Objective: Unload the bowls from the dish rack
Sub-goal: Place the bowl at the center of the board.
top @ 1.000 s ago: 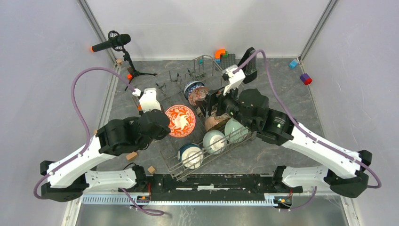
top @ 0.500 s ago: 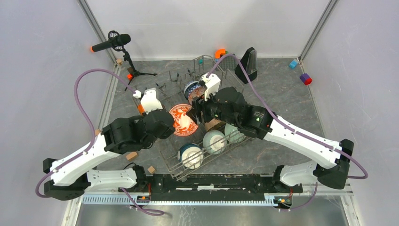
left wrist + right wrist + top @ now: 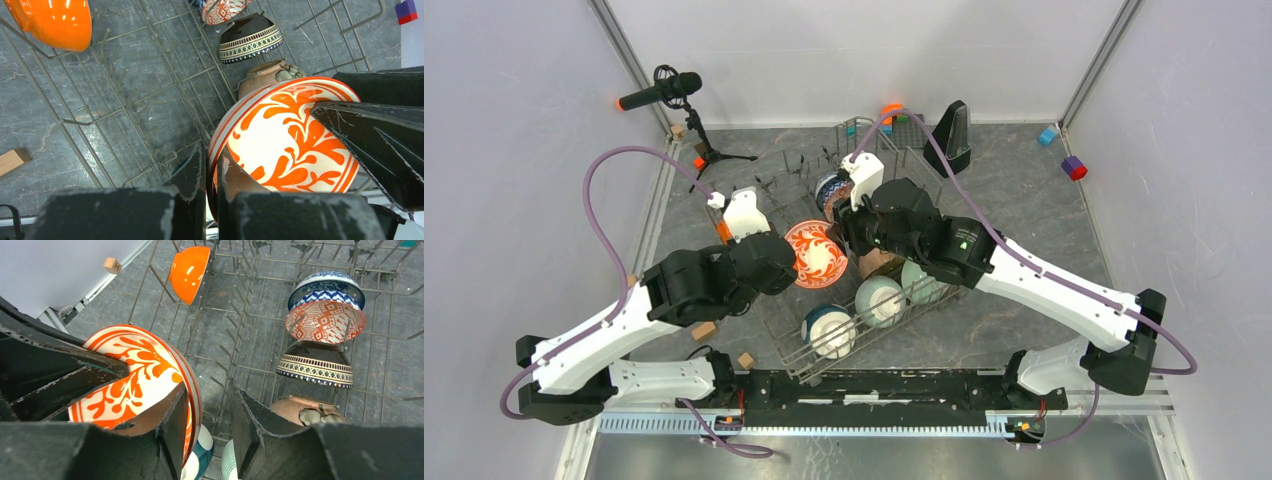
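Note:
The red-floral bowl (image 3: 816, 254) (image 3: 290, 140) (image 3: 125, 375) hangs on edge over the left half of the dish rack (image 3: 796, 352) (image 3: 150, 100) (image 3: 240, 330). My left gripper (image 3: 788, 264) (image 3: 211, 156) is shut on its rim. My right gripper (image 3: 844, 240) (image 3: 207, 390) straddles the opposite rim: one finger lies inside the bowl, the other stands off outside with a gap, so it is open. Still racked are a blue-white bowl (image 3: 327, 290), a red-lattice bowl (image 3: 325, 321), a striped bowl (image 3: 315, 364), a tan bowl (image 3: 305, 411), an orange bowl (image 3: 190, 271), a teal bowl (image 3: 829, 328) and two pale green bowls (image 3: 880, 298).
A microphone on a tripod (image 3: 664, 92) stands at the back left. A black wedge (image 3: 952, 125) and coloured blocks (image 3: 1074, 167) lie behind and to the right of the rack. Small wooden blocks (image 3: 704, 330) lie near the left arm.
The right arm has swung left from the rack's right side to the floral bowl, and its jaws have narrowed round the rim. The left gripper has carried the bowl slightly right.

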